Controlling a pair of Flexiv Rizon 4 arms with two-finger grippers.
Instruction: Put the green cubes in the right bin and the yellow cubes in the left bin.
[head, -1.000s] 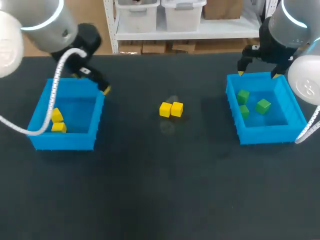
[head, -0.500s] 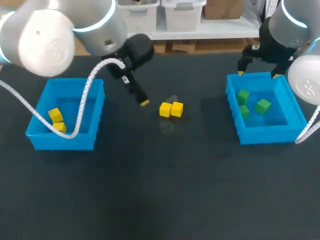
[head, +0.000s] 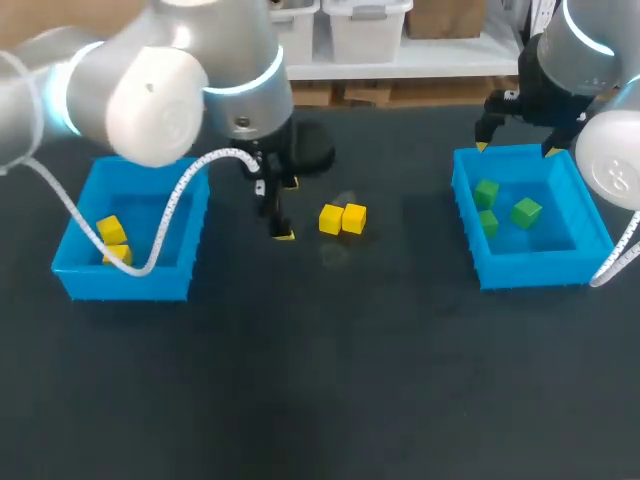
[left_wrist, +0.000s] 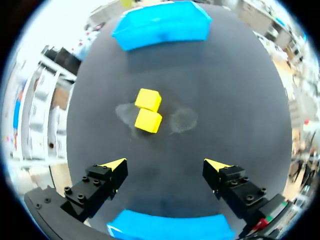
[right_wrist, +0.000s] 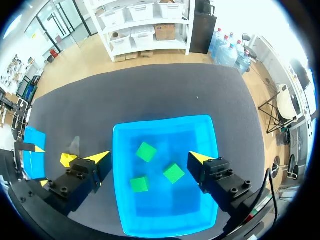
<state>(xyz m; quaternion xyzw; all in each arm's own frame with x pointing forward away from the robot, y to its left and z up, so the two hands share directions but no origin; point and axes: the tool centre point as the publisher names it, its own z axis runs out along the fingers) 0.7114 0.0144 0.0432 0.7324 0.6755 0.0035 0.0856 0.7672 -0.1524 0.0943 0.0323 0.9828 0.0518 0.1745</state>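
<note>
While my left claw (head: 283, 210) hangs wide open and empty just beside two touching yellow cubes (head: 342, 218) on the surface (head: 320, 380), my right claw (head: 515, 150), equally spread and empty, hovers over the right bin (head: 530, 272) holding three green cubes (head: 526, 211); the left bin (head: 125, 283) holds two more yellow.

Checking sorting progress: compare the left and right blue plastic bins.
The left blue plastic bin holds two yellow cubes; the right blue plastic bin holds three green cubes. The right hand hovers at the right bin's far rim; the left hand is off the left bin, beside two loose yellow cubes. Both are open-topped.
</note>
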